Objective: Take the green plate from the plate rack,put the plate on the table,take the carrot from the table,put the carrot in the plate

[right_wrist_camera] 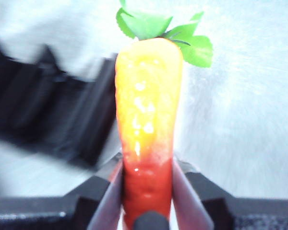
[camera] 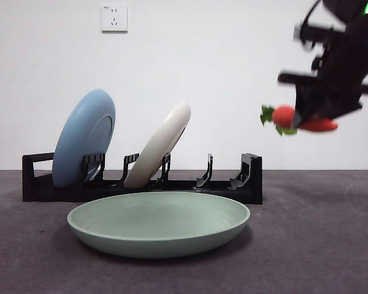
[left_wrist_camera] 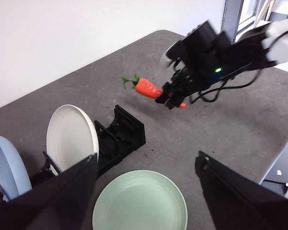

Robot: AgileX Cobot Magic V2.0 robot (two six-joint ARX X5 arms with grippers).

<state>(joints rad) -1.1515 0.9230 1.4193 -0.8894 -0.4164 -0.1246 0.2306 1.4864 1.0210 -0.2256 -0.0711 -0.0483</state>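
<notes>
Below and aside of my right gripper (camera: 308, 121), clamped on the carrot (camera: 287, 117), lies the green plate (camera: 159, 222); my left gripper (left_wrist_camera: 146, 165) is spread.

Bright, even light; right wrist view overexposed w/ glare on carrot (right_wrist_camera: 148, 129), bkgd motion-blurred; soft shadows under green plate (camera: 158, 222).

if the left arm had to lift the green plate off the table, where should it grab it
Probably by the raised rim of the green plate, on the near edge away from the rack, coming down from above. It lies flat and shallow, so only the rim gives the jaws a lip. The left gripper hangs open above it.
</notes>
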